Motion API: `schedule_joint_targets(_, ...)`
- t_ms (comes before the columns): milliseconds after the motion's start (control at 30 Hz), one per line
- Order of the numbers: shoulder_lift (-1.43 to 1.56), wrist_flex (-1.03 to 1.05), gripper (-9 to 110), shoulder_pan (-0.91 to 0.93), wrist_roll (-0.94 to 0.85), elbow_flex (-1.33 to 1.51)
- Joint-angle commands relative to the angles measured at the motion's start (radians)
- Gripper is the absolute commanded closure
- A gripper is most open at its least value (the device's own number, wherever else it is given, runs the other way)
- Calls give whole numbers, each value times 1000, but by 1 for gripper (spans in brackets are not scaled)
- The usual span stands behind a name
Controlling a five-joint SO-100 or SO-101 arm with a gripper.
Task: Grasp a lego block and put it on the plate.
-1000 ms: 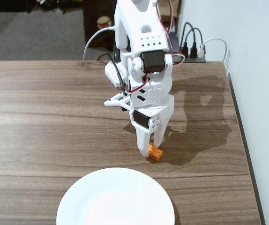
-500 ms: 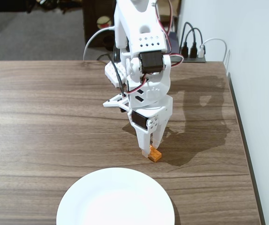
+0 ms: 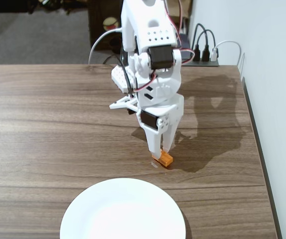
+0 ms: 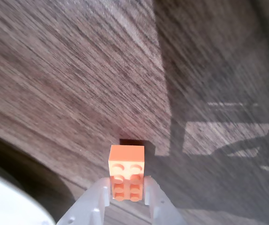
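The orange lego block [image 3: 164, 159] sits at table level near the middle of the wooden table, a little beyond the plate's far rim. My white gripper [image 3: 161, 150] points straight down onto it. In the wrist view the gripper [image 4: 126, 186] has a jaw on each long side of the block [image 4: 126, 164], and both jaws touch it. The block's studded top faces the camera. I cannot tell whether it still rests on the wood. The white plate [image 3: 118, 214] lies at the near edge of the table; its rim shows in the wrist view [image 4: 5, 206] at the bottom left.
The wooden table [image 3: 43, 124] ends at a white wall on the right. A power strip with plugs and cables [image 3: 205, 52] lies behind the arm's base at the far edge. The arm's shadow falls to the right of the block.
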Motion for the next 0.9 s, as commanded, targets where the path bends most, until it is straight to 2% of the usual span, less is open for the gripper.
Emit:
schedule_joint_targets(0, 86, -5, 95, 5, -26, 2)
schedule_joint_targets(233, 230, 6, 95, 66, -149, -12)
schedule_joint_targets(533, 344, 48, 95, 187, -468, -126)
schedule_joint_targets(700, 350, -14, 95, 249, -683, -170)
schedule_joint_targets(867, 310, -149, 95, 295, -818, -179)
